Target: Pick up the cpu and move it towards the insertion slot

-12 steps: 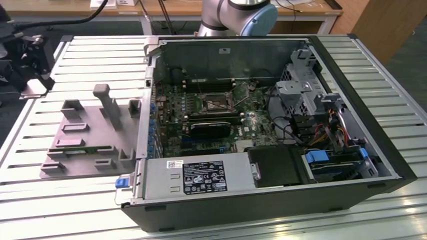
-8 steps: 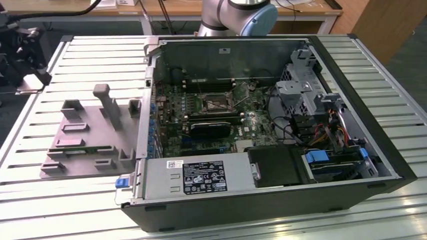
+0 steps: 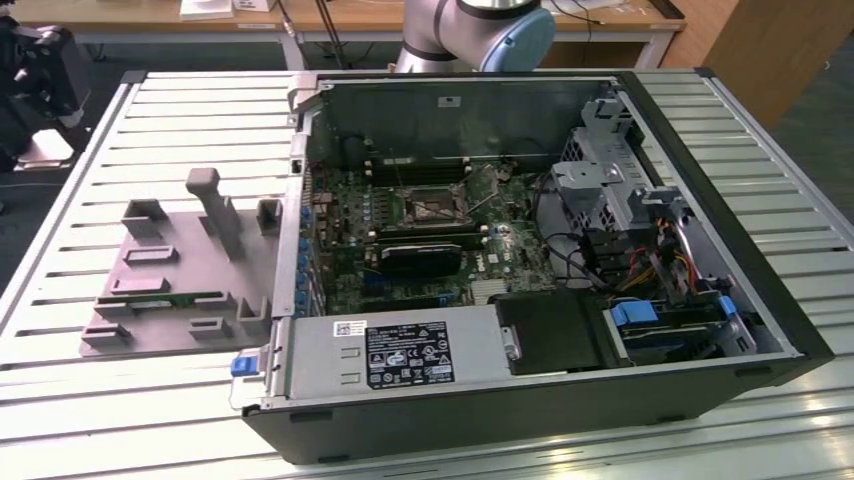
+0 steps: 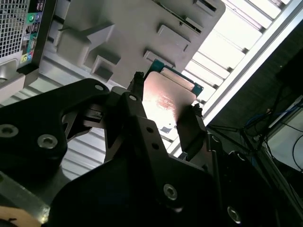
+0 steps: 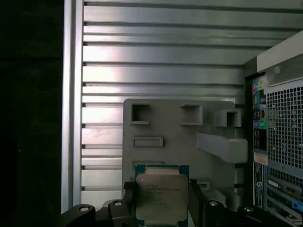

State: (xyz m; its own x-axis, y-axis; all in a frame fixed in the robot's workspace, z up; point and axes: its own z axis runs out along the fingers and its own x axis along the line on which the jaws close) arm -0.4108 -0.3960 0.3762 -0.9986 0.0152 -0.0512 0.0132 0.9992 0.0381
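In both wrist views my gripper is shut on the cpu. The chip is a flat square with a silvery top and a thin green rim, pinched by its two opposite edges between the black fingers. It hangs above the grey parts fixture on the slatted table. The insertion slot, a black-framed square socket with a metal bracket, lies on the motherboard inside the open computer case in the exterior view.
The grey fixture with raised blocks and a green memory stick lies at the exterior view's left of the case. The case's rear panel stands close beside the fixture. The arm's base rises behind the case. The slatted metal table surrounds everything.
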